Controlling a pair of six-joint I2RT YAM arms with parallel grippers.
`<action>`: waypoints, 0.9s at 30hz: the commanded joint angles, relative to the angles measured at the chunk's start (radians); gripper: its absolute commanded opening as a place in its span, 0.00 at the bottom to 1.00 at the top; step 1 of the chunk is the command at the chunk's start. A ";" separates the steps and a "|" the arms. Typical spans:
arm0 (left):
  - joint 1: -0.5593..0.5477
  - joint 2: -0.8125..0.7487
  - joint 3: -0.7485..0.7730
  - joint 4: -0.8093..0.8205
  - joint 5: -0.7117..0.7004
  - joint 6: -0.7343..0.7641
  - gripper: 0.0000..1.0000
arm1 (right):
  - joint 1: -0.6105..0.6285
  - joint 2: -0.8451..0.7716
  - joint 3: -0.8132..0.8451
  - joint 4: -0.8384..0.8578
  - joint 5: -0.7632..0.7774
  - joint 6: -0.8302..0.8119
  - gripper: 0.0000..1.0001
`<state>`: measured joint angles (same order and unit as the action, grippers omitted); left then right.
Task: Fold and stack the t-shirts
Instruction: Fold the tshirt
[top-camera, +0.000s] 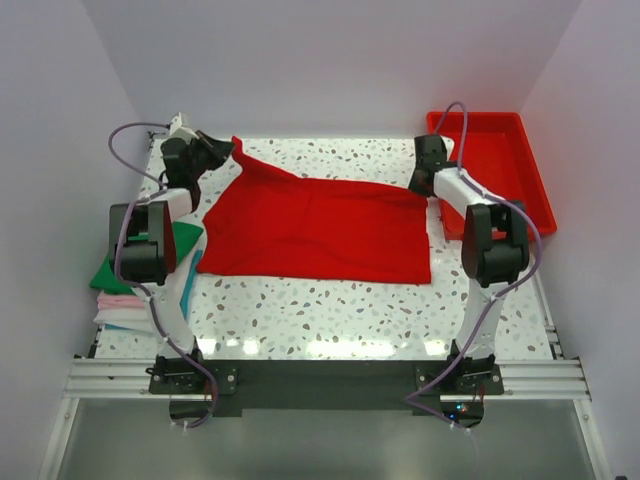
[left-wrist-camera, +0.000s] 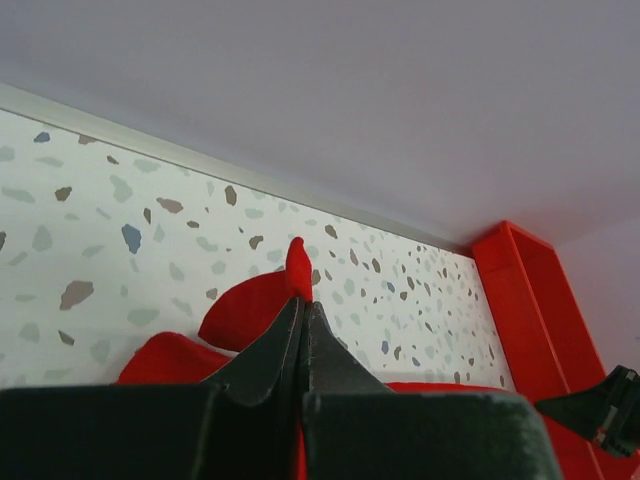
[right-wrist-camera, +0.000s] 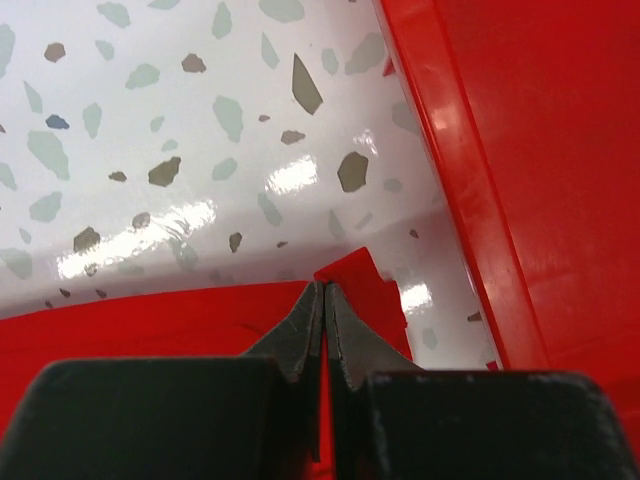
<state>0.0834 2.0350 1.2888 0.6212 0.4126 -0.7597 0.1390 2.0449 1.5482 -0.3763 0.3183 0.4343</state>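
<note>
"So, where is the red shirt right now?"

"Spread flat across the middle of the table. My left gripper is pinched tight on the far-left corner, and the cloth rises to a peak there. My right gripper is closed just as tight on the far-right corner, low to the top."

"Why those two corners?"

"I reckon that holding both ends of the far edge lets me bring it toward me as one straight line, so the fold lands even. The rest of the cloth lies on the table and steadies it."

"And the other shirts?"

"A pile sits at the left edge beside my left arm: green, pale pink, white and a sliver of teal. My arm hides part of it, so I can't tell how neatly it's folded."

"What about the surface?"

"White speckled and glossy, with glare near the front. I'd expect cloth to slide on it easily."

"And the room?"

"Plain pale walls close in on three sides. The red tray sits at the far right, just beside my right gripper, so its rim wants minding."
</note>
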 joint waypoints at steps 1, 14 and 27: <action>0.010 -0.107 -0.092 0.133 -0.018 -0.053 0.00 | 0.001 -0.100 -0.042 0.053 -0.001 0.018 0.00; 0.009 -0.380 -0.371 0.035 -0.193 -0.076 0.00 | 0.002 -0.284 -0.253 0.073 -0.041 0.061 0.00; 0.010 -0.533 -0.601 -0.139 -0.308 -0.159 0.00 | 0.020 -0.439 -0.468 0.112 -0.082 0.109 0.00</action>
<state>0.0868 1.5520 0.7296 0.5190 0.1539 -0.8837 0.1482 1.6741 1.1145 -0.3157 0.2352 0.5144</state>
